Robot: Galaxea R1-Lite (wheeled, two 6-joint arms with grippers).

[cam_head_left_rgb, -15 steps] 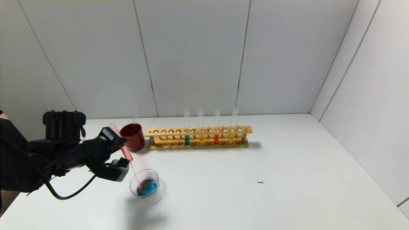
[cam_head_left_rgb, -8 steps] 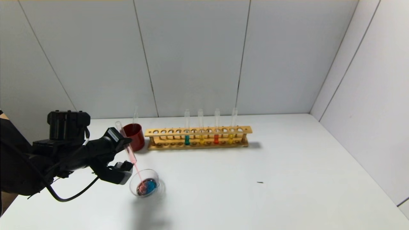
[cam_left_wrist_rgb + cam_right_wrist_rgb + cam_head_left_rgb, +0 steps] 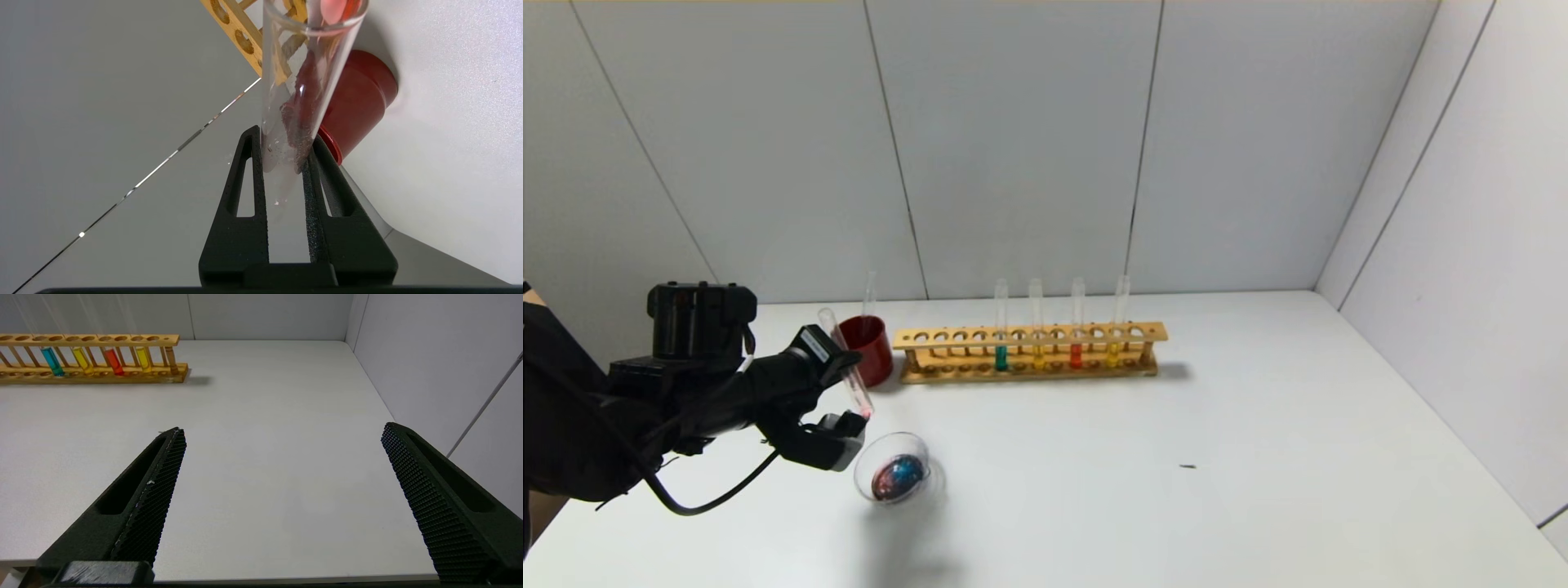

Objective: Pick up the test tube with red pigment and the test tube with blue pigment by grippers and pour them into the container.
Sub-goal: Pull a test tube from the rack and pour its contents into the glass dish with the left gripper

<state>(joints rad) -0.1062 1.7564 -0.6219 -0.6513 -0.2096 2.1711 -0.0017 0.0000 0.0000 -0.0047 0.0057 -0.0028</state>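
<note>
My left gripper (image 3: 845, 392) is shut on the test tube with red pigment (image 3: 859, 400). The tube is tilted, mouth down, just above and left of the container (image 3: 892, 478). It looks nearly drained, with a red drop at its mouth. In the left wrist view the fingers (image 3: 251, 163) clamp the tube (image 3: 294, 81). The container is a clear glass dish holding red and blue liquid. A tube with bright blue liquid shows. My right gripper (image 3: 282, 428) is open and empty over bare table at the right, out of the head view.
A dark red cup (image 3: 866, 349) with an empty clear tube (image 3: 870, 294) stands just behind my left gripper. A wooden rack (image 3: 1029, 351) to its right holds bright blue, yellow, orange-red and yellow tubes. A small dark speck (image 3: 1188, 466) lies on the white table.
The red stream from the tube into the dish has stopped. The tube has drained and my left gripper has moved slightly. More red now lies in the dish beside the blue.
</note>
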